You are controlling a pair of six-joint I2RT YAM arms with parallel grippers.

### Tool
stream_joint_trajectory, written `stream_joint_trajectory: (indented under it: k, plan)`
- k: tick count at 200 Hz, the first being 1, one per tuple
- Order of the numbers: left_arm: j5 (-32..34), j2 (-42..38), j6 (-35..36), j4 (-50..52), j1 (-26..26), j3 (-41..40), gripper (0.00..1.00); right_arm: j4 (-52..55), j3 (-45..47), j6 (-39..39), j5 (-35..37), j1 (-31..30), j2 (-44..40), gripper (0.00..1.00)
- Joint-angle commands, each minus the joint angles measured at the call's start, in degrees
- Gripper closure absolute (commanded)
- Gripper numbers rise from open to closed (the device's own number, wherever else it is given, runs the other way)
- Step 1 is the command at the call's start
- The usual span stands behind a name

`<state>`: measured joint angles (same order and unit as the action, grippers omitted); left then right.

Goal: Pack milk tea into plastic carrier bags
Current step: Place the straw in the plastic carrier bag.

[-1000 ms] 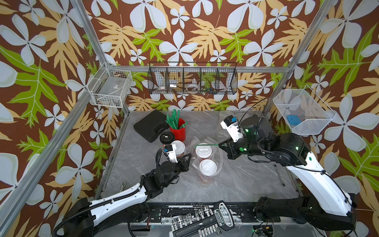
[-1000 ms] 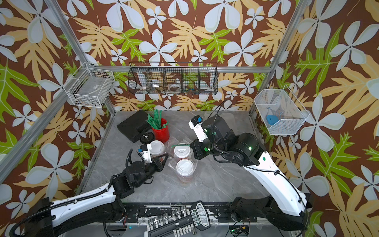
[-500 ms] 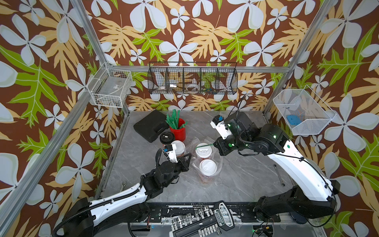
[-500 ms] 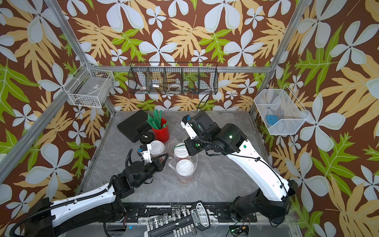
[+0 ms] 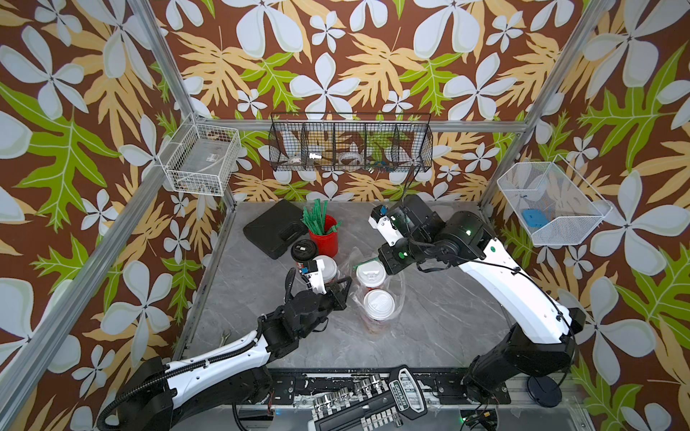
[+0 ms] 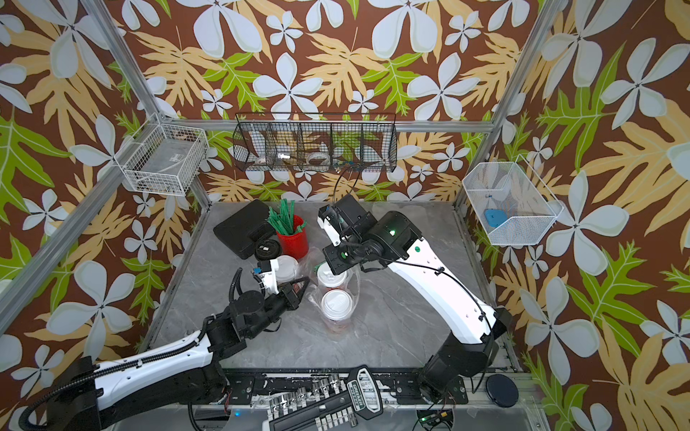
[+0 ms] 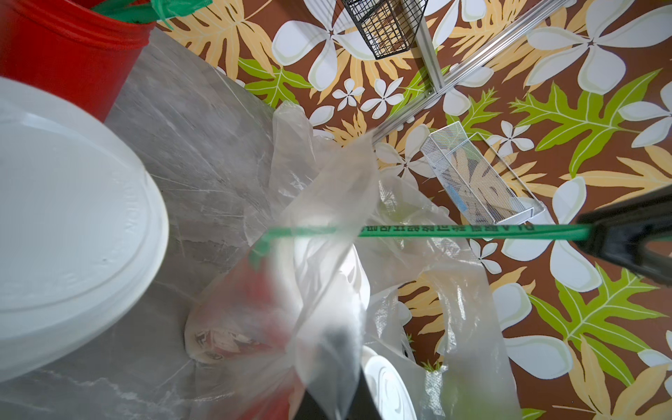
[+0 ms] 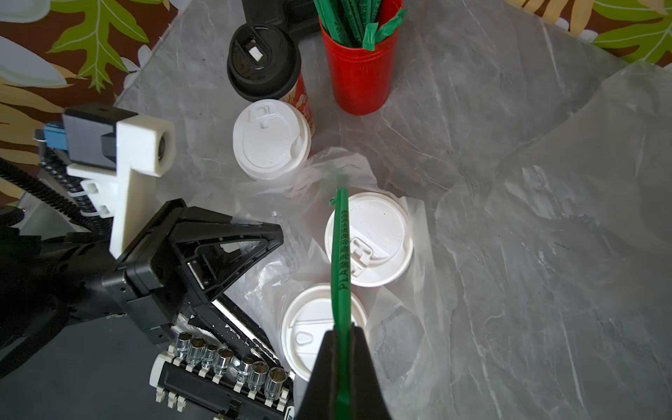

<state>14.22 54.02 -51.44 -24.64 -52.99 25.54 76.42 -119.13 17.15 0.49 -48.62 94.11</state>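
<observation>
- While my left jaws pinch the carrier bag (image 7: 327,203) rim, two milk tea cups (image 5: 379,304) stand inside it on the surface (image 5: 429,328).
- My right jaws, clamped on a green straw (image 8: 342,254), hover above; next, I reckon, lower it inside.

The left arm (image 5: 224,358) lies low and reaches forward from the near left corner. The left gripper (image 5: 347,280) is turned on its side, with its jaws closed on an edge of the bag (image 7: 323,189). The right arm (image 5: 522,294) rises from the near right corner, bends, and reaches toward the middle. The right gripper (image 8: 340,332) tilts downward and pinches a straw (image 8: 342,254).
</observation>
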Motion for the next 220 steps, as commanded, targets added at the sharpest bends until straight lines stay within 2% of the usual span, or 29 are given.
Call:
stream_joint_trajectory:
  k: [1,70,173,192,206,220]
  plan:
    - [-0.7,0.29,0.77,-2.99,0.08,0.39,1.0,4.78,-2.69,-1.05,3.82,0.02,2.41,1.0]
    - [-0.79,0.47,1.61,-3.72,0.08,0.3,1.0,5.93,-4.89,-1.05,9.05,0.17,5.41,1.0]
    - [-0.77,1.16,1.78,-4.88,0.1,-0.23,1.0,5.93,-4.7,-2.03,7.42,1.07,11.19,1.0]
    - [-0.86,1.19,1.84,-4.93,0.09,-0.23,1.0,5.93,-5.29,-2.12,7.42,1.05,12.64,0.89]
    - [-0.79,1.11,1.86,-5.02,0.09,-0.23,1.0,5.85,-6.16,-2.12,7.74,1.05,13.61,0.86]
    - [-0.78,1.17,1.87,-5.06,0.1,-0.23,1.0,5.77,-7.25,-2.12,7.81,1.03,14.25,0.77]
